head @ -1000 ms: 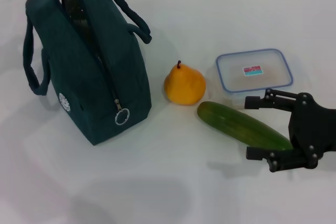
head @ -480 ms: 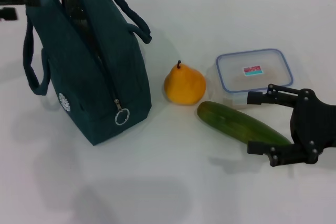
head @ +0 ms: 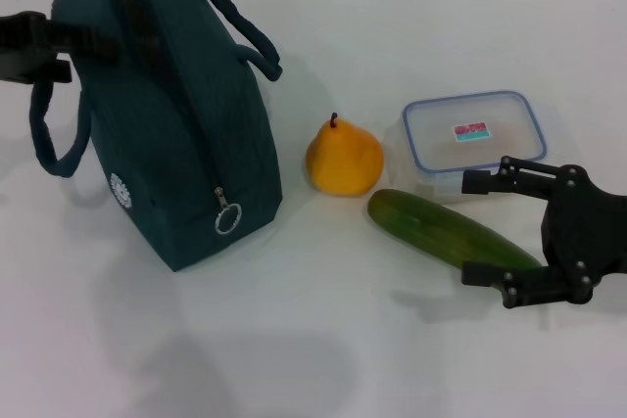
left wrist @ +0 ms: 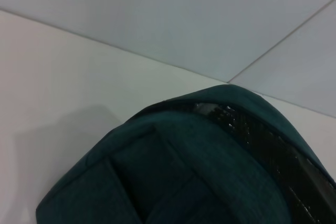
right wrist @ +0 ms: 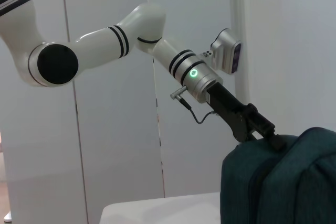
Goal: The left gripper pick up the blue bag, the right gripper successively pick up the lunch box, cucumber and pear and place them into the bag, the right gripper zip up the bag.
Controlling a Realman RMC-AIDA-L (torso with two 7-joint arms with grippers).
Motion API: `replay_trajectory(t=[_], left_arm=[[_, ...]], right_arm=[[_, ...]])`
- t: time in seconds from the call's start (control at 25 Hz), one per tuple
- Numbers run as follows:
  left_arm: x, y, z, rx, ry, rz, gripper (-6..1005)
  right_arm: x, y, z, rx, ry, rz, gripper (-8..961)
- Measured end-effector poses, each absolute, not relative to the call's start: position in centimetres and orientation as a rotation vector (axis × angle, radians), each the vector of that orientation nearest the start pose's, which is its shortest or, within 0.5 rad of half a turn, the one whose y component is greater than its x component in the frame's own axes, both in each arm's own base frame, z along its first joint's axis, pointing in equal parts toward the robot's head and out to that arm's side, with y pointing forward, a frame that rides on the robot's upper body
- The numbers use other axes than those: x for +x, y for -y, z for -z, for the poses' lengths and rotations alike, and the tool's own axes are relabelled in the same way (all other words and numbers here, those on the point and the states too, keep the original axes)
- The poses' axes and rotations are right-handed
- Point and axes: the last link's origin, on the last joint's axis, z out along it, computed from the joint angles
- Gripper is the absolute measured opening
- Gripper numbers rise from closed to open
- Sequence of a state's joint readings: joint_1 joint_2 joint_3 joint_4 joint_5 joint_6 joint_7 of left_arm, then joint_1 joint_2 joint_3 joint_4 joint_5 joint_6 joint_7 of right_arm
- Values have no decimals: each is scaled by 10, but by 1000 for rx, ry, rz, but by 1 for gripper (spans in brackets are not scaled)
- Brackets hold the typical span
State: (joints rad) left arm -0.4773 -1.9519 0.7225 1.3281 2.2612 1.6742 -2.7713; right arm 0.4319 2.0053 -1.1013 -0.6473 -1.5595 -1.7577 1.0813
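The blue bag (head: 167, 144) stands upright at the left of the table, its zip open along the top and the pull ring (head: 227, 219) low on its front. My left gripper (head: 78, 46) reaches in from the left edge against the bag's top, by the near handle; from the right wrist view this left gripper (right wrist: 262, 132) rests on the bag (right wrist: 283, 182). The left wrist view shows the bag's top (left wrist: 210, 171). The pear (head: 343, 159), lunch box (head: 475, 134) and cucumber (head: 431, 227) lie right of the bag. My right gripper (head: 468, 228) is open, its fingers straddling the cucumber's right part.
The white table (head: 294, 340) has bare room in front of the bag and the cucumber. A pale wall runs along the table's far edge. The pear sits close between the bag and the lunch box.
My left gripper came in from the upper left and now sits against the bag's top; the near handle swung slightly left. The right gripper shifted a little, then held still.
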Motion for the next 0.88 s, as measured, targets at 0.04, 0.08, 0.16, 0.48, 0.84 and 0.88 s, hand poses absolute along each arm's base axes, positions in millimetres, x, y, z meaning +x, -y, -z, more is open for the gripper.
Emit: replay_trajectory(t=[0.04,0.08,0.16,0.48,0.84,0.88], left_arm=[[-252,-347,-143,-2061,1696,381,834],[-253,-346,-142,-2065,1686,390,834],[-254,-343,-140,-2092,1636,395,832],[-250,-338,-131,-2171,1574,351,561],[-246,-336,-124,-2208,1601,348,139],[-246,-334,-123,-2217,1606,346,114]], right_arm=[[233,-288,-3,-2875,-67,-1023,884],[233,-288,-3,-2875,-67,-1023,884],[233,-288,-3,-2874,-67,-1023,884],[233,-287,-2,-2874,-69,-1027,884],[234,-287,-2,-2870,-86,-1033,881],[235,-288,-3,-2863,-87,-1033,881]])
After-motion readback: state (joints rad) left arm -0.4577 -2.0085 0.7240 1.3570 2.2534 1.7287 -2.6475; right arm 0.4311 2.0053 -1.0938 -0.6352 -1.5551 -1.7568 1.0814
